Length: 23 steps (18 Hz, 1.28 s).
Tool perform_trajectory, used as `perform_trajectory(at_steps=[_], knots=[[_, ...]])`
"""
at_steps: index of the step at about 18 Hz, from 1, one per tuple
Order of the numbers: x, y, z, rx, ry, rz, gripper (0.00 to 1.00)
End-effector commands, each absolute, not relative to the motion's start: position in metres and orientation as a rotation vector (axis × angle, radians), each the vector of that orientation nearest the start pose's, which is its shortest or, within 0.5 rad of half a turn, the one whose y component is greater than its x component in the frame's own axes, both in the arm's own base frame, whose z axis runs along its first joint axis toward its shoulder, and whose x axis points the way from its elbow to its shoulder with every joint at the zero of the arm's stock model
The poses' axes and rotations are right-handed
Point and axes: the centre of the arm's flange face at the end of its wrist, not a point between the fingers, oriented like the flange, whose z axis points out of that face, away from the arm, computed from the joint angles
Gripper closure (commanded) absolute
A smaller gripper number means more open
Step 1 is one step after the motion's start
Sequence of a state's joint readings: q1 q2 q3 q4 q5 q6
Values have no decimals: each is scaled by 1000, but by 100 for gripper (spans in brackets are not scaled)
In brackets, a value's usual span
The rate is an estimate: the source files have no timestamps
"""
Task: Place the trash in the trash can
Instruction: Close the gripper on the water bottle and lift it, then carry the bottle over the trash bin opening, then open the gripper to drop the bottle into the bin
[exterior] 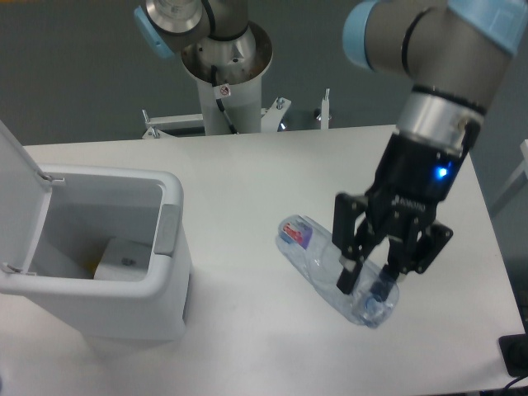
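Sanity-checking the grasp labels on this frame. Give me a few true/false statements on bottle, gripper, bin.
1. The bottle is inside the trash can. False: it is out over the table, at the gripper.
2. The trash can's lid is open. True.
3. The gripper's fingers straddle the bottle near its cap end. True.
4. The bottle stands upright. False: it lies lengthwise, tilted diagonally.
5. The trash can is right of the bottle in the picture. False: it is to the left.
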<state>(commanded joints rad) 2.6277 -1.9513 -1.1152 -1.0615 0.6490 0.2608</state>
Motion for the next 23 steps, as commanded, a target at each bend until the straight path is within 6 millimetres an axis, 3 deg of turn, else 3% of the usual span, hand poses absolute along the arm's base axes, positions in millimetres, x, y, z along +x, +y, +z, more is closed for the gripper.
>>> perform_trajectory(at_steps=[4, 8, 13, 17, 20, 23], knots=[[-457, 519, 608, -1998, -424, -488, 78], [-408, 552, 617, -1991, -310, -561, 78], [-354, 591, 608, -2012, -206, -613, 78], [-314, 605, 588, -2032, -155, -661, 77], [-296, 607, 560, -2032, -105, -640, 75], [-294, 611, 554, -2033, -90, -633, 74]])
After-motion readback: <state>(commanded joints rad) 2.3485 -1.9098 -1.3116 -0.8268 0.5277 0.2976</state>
